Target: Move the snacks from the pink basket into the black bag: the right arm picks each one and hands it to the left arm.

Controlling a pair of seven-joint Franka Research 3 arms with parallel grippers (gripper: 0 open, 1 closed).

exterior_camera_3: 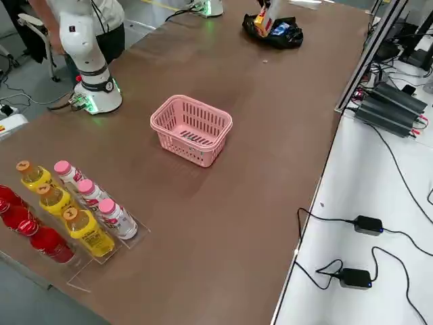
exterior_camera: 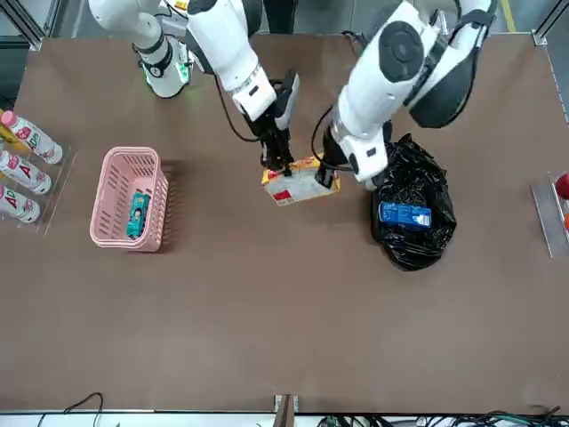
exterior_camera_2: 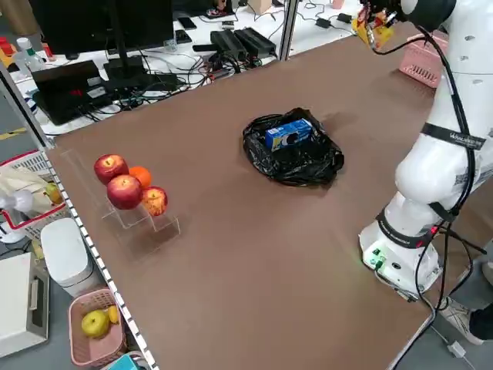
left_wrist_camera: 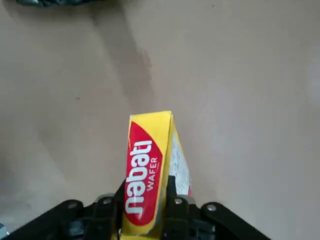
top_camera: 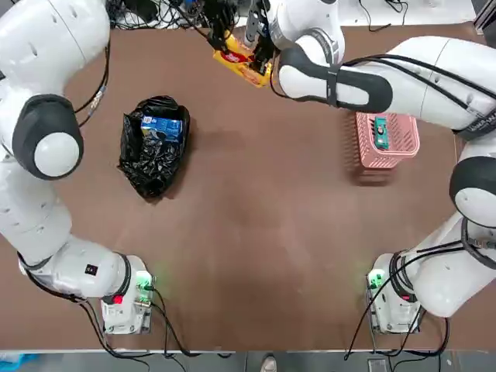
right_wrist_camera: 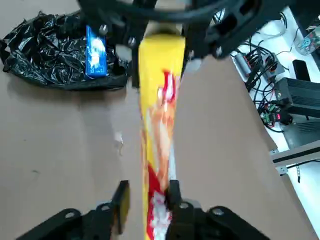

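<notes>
Brown table (top_camera: 256, 232) bears pink basket (top_camera: 401, 143) and black bag (top_camera: 151, 159)

Bright, even light falls from overhead across the brown table (top_camera: 248, 232), and nothing sits in gloom. Shadows are soft and short: a faint smudge beside the pink basket (top_camera: 391, 147), a darker patch at the black bag (top_camera: 151, 159). The bag's wrinkled plastic throws small white glints. In the left wrist view the yellow-orange pack (left_wrist_camera: 150, 175) reads sharp while the table behind looks softened. The right wrist view has the near pack slightly blurred.
</notes>
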